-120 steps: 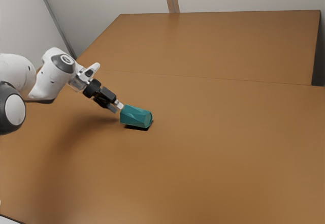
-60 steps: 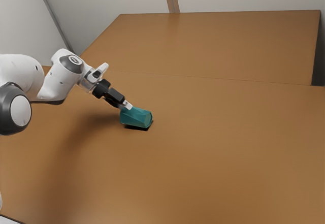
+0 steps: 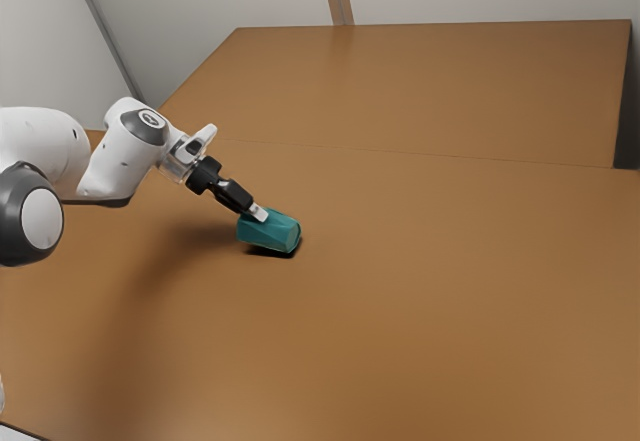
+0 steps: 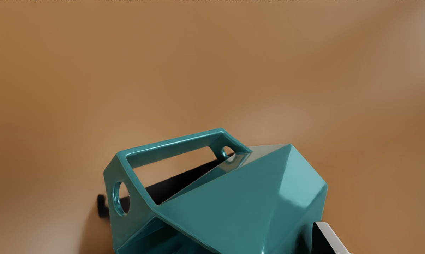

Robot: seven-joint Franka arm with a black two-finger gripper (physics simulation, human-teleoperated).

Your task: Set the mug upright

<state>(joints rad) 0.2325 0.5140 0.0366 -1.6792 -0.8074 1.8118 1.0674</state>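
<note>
**One mug lay on its side as the gripper came over it**

Over the last second, the gripper (image 3: 260,214) moved right from beside the mug's left end to the mug's upper side. Most of that travel came in the first half; since then it had settled only a little farther along. The mug (image 3: 270,230) had hardly shifted, and lay tipped over on the table (image 3: 430,291), left of centre in the exterior view. For the task, that meant the gripper was where a hold might be taken or checked, while the mug itself was not upright and had yet to be turned onto its base. I could not tell whether the fingers were open or gripping the mug. A loose hold could, I judged, have let it roll or slide.

The mug was teal and glossy, its body cut into broad triangular facets that caught the light unevenly. Its handle (image 4: 173,144) was an angular loop with a round hole through each end piece, and its mouth (image 4: 166,240) opened onto a darker inside. The flat facets probably steadied it as it lay, though the slick finish looked easy to slip on. Beneath it the tabletop was warm brown and smooth, with a soft sheen. Pale, plain walls (image 3: 230,6) stood at the far side.
</note>
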